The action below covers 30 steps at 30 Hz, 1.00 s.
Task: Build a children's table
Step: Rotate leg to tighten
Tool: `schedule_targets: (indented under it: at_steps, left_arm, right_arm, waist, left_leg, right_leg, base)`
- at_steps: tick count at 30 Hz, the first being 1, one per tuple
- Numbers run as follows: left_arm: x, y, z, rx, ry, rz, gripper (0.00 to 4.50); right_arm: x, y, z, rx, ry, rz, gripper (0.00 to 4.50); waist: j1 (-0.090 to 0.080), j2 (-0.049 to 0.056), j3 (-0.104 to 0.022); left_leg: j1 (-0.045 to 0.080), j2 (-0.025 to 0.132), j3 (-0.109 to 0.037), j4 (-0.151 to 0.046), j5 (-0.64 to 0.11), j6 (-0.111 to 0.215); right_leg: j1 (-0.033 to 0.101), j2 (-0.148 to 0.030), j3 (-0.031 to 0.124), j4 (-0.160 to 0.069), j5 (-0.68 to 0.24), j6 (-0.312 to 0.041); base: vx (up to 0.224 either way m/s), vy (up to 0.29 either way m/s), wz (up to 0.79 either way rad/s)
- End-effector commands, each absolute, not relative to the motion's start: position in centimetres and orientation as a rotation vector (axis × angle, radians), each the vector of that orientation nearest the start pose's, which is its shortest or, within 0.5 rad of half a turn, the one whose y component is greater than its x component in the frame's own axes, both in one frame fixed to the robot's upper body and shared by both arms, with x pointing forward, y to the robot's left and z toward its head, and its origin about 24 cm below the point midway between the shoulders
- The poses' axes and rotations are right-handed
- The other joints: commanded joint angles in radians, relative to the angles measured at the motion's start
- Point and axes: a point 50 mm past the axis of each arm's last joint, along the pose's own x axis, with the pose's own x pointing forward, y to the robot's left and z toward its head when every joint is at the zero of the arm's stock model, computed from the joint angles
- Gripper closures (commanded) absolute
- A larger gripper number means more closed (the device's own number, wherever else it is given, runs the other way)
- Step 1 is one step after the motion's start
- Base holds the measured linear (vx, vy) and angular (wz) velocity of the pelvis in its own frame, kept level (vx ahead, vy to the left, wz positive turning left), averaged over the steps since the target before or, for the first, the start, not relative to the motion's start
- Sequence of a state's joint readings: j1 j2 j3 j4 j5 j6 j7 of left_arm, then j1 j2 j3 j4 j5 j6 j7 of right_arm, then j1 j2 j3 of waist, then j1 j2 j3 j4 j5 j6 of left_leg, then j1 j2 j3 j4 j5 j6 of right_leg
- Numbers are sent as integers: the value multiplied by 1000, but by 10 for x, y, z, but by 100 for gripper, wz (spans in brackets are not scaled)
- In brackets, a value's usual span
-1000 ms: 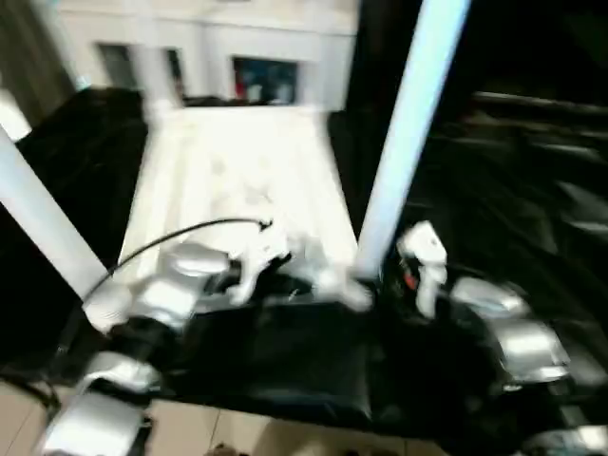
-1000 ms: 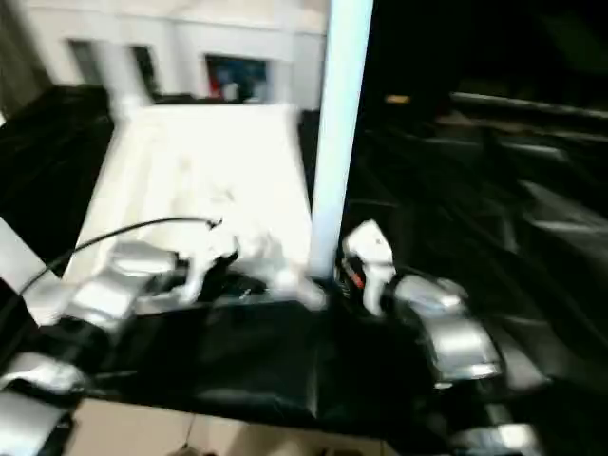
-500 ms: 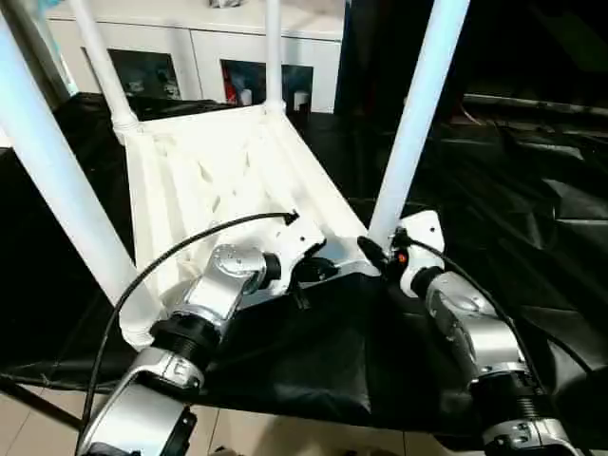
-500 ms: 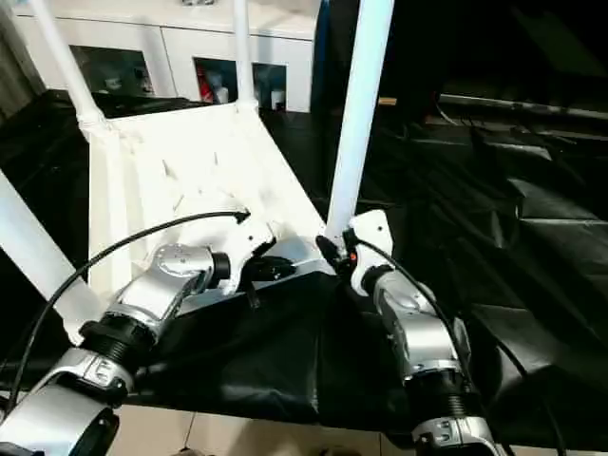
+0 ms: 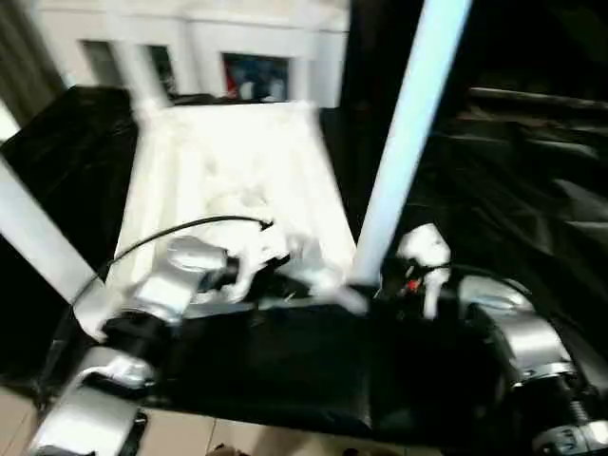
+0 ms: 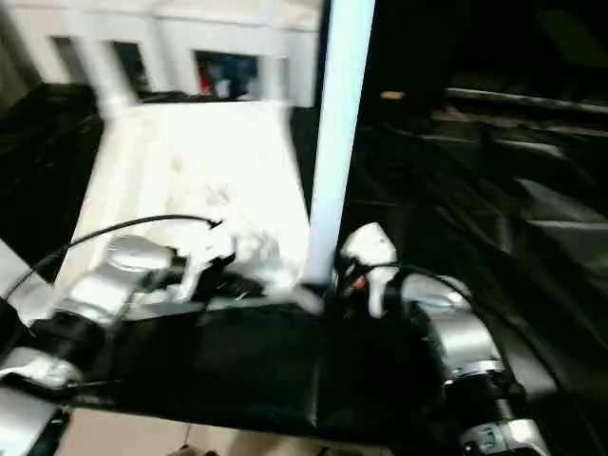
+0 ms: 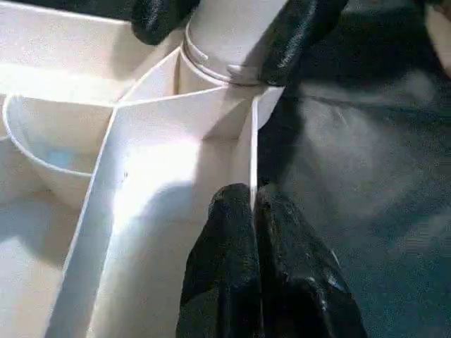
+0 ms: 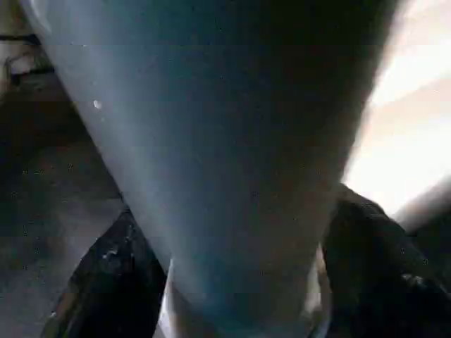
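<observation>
- At near right corner, right gripper (image 7: pixel 232 32) sat round leg (image 5: pixel 404 142) base, grip unclear, prob. steadying it in socket.
- Left gripper (image 7: pixel 255 264) pinched table (image 5: pixel 233 180) rim shut, bracing top.

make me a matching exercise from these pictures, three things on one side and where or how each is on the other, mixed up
Things:
1. left claw
2. right claw
3. table top

States:
A. lying underside up on the black cloth
B. shut on the thin rim of the table top
C. fingers on either side of the leg base at the corner socket

Pairs: 1-B, 2-C, 3-A
</observation>
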State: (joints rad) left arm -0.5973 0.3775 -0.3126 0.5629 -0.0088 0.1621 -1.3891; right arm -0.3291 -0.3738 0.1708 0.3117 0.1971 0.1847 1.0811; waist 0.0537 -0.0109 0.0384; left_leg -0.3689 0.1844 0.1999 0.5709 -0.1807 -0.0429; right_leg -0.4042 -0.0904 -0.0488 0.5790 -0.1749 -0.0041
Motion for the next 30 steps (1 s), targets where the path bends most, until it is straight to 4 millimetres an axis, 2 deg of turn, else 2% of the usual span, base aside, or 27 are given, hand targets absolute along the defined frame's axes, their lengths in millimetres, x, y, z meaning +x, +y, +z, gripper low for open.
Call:
schedule_targets:
  at_steps: [1,2,5,9,11,15,17,19,20,21,22,24,27,28,30]
  left_arm:
    - [295,126,47,329,604,-1646,450]
    - [296,127,48,337,604,-1645,450]
    - [298,130,49,352,606,-1643,450]
    - [300,129,51,347,587,-1636,450]
    - [300,128,51,352,580,-1630,450]
    - [304,126,51,345,554,-1577,450]
    - [308,122,50,326,528,-1531,450]
    - [314,115,48,313,498,-1427,450]
    - [315,114,47,309,494,-1407,450]
    - [318,110,45,305,482,-1345,450]
    - [320,109,44,300,478,-1315,450]
    - [323,104,42,291,473,-1255,450]
    - [331,85,38,250,450,-1105,450]
    - [333,76,37,242,441,-1053,450]
    - [335,67,37,234,429,-1018,450]
  right_arm:
    - [282,-155,49,-148,331,1224,144]
    - [281,-156,49,-151,340,1236,144]
    - [279,-158,46,-176,370,1260,144]
    - [278,-156,44,-178,376,1273,180]
    - [277,-155,45,-169,374,1277,193]
    - [277,-153,44,-146,362,1266,212]
    - [279,-152,41,-121,359,1209,213]
    - [288,-150,35,-56,361,1045,219]
    - [289,-150,33,-57,359,1016,225]
    - [293,-149,29,-52,356,941,225]
    - [294,-149,28,-43,356,907,232]
    - [298,-148,24,-17,360,821,241]
    - [305,-143,14,12,371,585,249]
    - [306,-141,10,18,374,485,249]
    - [307,-137,5,13,388,422,252]
  waist:
    - [1,2,-59]
    - [6,4,-58]
    - [9,2,-54]
    - [8,1,-52]
    - [8,0,-53]
    - [7,2,-55]
    - [6,0,-53]
    - [2,0,-48]
    - [-2,-3,-45]
    - [-4,-1,-44]
    - [-12,-4,-43]
    - [-21,-5,-42]
    - [-30,-5,-40]
    - [-30,-8,-42]
    - [-32,-6,-39]
  left_leg:
    - [18,53,-11,-55,-140,102]
    - [19,52,-11,-56,-155,94]
    - [18,52,-12,-59,-197,66]
    - [19,51,-14,-62,-238,38]
    - [19,50,-14,-61,-235,32]
    - [18,49,-13,-59,-213,41]
    - [17,49,-13,-59,-226,37]
    - [18,48,-15,-63,-273,21]
    - [19,46,-20,-65,-321,0]
    - [21,46,-22,-65,-343,-11]
    - [22,45,-29,-66,-382,-29]
    - [19,43,-30,-68,-393,-32]
    - [25,40,-29,-65,-414,-35]
    - [25,38,-31,-64,-412,-31]
    - [25,37,-30,-65,-414,-33]
  right_leg:
    - [50,-45,31,-33,7,-306]
    - [49,-46,31,-35,-19,-300]
    - [49,-51,34,-42,-95,-281]
    - [47,-52,36,-51,-179,-255]
    - [47,-51,37,-50,-179,-248]
    - [47,-48,35,-46,-129,-258]
    - [46,-50,36,-49,-151,-259]
    - [41,-51,37,-57,-233,-240]
    - [37,-54,37,-64,-319,-219]
    - [34,-55,37,-68,-365,-205]
    - [32,-55,35,-74,-447,-172]
    - [30,-54,34,-79,-466,-152]
    - [19,-52,33,-88,-510,-135]
    - [21,-54,31,-92,-535,-121]
    - [15,-51,31,-96,-554,-108]
  base:
    - [0,0,0]
    - [0,0,0]
    - [0,0,0]
    - [0,0,0]
    - [0,0,0]
    - [0,0,0]
    - [0,0,0]
    - [0,0,0]
    - [0,0,0]
    - [0,0,0]
    - [0,0,0]
    - [0,0,0]
    - [0,0,0]
    - [0,0,0]
    - [0,0,0]
